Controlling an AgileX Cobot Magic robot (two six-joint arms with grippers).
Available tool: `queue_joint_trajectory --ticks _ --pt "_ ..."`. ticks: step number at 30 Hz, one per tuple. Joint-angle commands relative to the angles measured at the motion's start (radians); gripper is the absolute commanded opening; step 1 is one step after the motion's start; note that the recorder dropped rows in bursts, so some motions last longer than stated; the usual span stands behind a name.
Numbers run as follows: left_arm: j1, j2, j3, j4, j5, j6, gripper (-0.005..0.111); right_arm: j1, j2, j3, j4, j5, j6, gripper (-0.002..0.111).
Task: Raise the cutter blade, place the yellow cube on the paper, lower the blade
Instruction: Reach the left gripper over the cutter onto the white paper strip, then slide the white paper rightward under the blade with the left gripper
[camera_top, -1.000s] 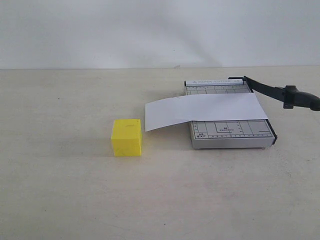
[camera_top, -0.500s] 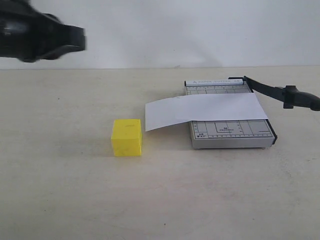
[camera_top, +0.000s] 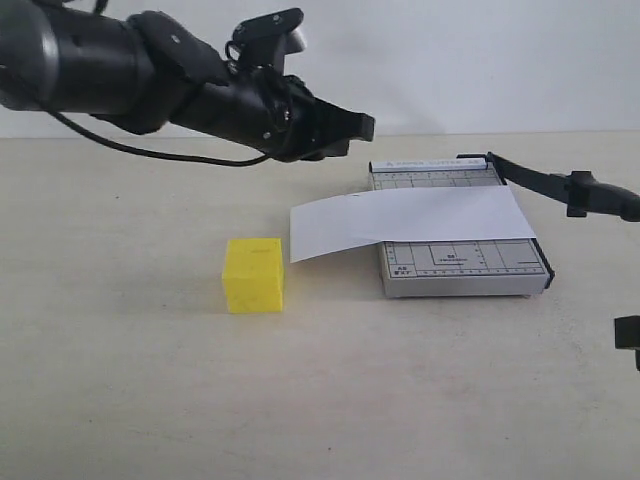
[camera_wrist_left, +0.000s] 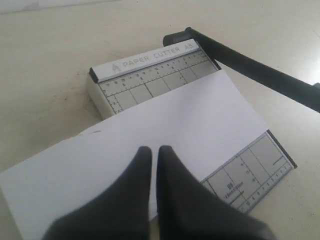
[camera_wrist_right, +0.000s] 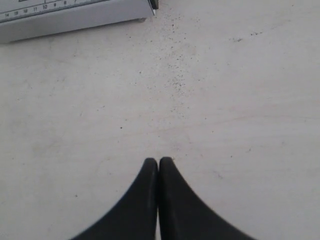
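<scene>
The yellow cube (camera_top: 253, 274) sits on the table, left of the paper and apart from it. The white paper (camera_top: 410, 220) (camera_wrist_left: 150, 135) lies across the grey cutter board (camera_top: 462, 268) (camera_wrist_left: 145, 82) and overhangs its left side. The black cutter blade (camera_top: 540, 182) (camera_wrist_left: 260, 75) is lifted off the board, slanting out to the right with its handle (camera_top: 603, 196) in the air. My left gripper (camera_top: 355, 127) (camera_wrist_left: 154, 150) hovers shut and empty above the paper's left part. My right gripper (camera_top: 627, 342) (camera_wrist_right: 158, 160) is shut over bare table near the board's corner (camera_wrist_right: 75, 17).
The pale table (camera_top: 130, 380) spreads wide in front of and left of the cube. A white wall (camera_top: 480, 60) rises behind the table's far edge. My left arm (camera_top: 120, 75) reaches in from the upper left, above the table.
My left arm has swung in from the upper left and its gripper now hangs near the cutter board. The right gripper's tip has appeared at the right edge. Cube, paper and blade have not moved.
</scene>
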Motion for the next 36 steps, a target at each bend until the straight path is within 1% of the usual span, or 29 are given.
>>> queue_joint_trajectory --ticks 1,2,4,8,11,15,17,21,25,30,33,36 --pt "-0.036 0.104 -0.109 -0.042 0.012 0.069 0.004 -0.004 0.002 -0.005 -0.008 0.021 0.032 0.000" --pt "-0.046 0.152 -0.149 -0.043 0.040 0.084 0.004 -0.004 0.002 -0.005 -0.008 0.036 0.051 0.000" --pt "-0.050 0.205 -0.177 -0.048 0.047 0.084 0.004 -0.004 0.002 -0.005 -0.006 0.042 0.066 0.000" --pt "-0.054 0.240 -0.182 -0.077 0.073 0.084 0.004 -0.004 0.002 -0.005 -0.006 0.036 0.066 0.000" --pt "-0.083 0.243 -0.182 -0.077 -0.010 0.142 0.004 -0.002 0.002 -0.005 -0.004 0.036 0.069 0.000" --pt "-0.116 0.253 -0.182 -0.077 -0.087 0.203 0.004 -0.002 0.002 -0.005 0.008 0.038 0.065 0.000" --pt "-0.116 0.281 -0.194 -0.077 -0.115 0.214 0.004 -0.002 0.002 -0.005 0.008 0.038 0.065 0.000" --pt "-0.116 0.333 -0.257 -0.077 -0.080 0.214 0.004 -0.002 0.002 -0.005 0.008 0.038 0.067 0.000" --pt "-0.116 0.403 -0.344 -0.077 0.028 0.210 0.004 -0.002 0.002 -0.005 0.008 0.038 0.067 0.000" --pt "-0.116 0.467 -0.428 -0.077 0.065 0.158 0.004 -0.002 -0.005 -0.005 0.008 0.045 0.065 0.000" --pt "-0.116 0.491 -0.471 -0.075 0.113 0.158 0.004 -0.002 -0.020 -0.005 0.008 0.049 0.065 0.000" --pt "-0.116 0.515 -0.496 -0.077 0.131 0.158 0.004 -0.002 -0.036 -0.005 0.008 0.049 0.062 0.000"
